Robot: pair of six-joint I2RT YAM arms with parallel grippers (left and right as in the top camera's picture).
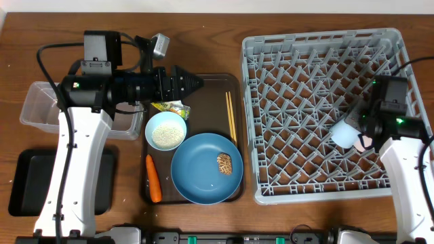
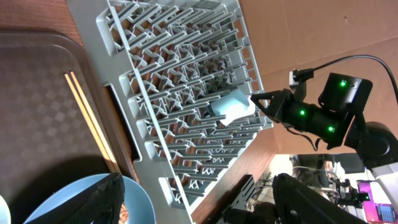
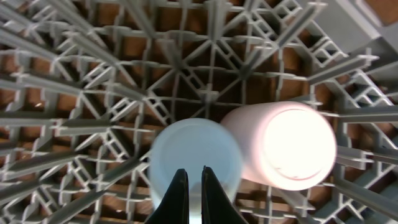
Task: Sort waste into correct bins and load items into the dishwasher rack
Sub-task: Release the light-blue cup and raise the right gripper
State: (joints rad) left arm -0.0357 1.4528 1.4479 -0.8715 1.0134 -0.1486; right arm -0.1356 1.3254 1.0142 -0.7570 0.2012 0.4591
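Overhead, we see a brown wooden table (image 1: 203, 13) with bare wood along its far strip. The grey dishwasher rack (image 1: 325, 47) takes up the right side, and the dark brown serving tray (image 1: 234, 85) lies just beside it. At the left sit the clear tub (image 1: 37, 108) and, nearer us, the black tray (image 1: 27, 183), both partly under the left arm.

On the serving tray we find the yellow-green wrapper (image 1: 169, 106), the light-blue bowl (image 1: 165, 118) holding rice (image 1: 165, 134), the carrot (image 1: 153, 178), and the blue plate (image 1: 196, 176) carrying the brown lump (image 1: 224, 163). The chopsticks (image 1: 230, 115) lie along the tray's right side. The left gripper (image 1: 193, 83) hovers above the tray's far part. The right gripper (image 1: 356, 122) is over the rack's right part, at the small light-blue cup (image 1: 344, 133).

From the left wrist, we see that claw spread wide, gripping nothing, with the chopsticks and the plate's rim below.

From the right wrist, the fingers (image 3: 180, 193) stand nearly together, held over the light-blue cup's bottom. The pale pink cup (image 3: 286, 146) rests in the rack, touching it.
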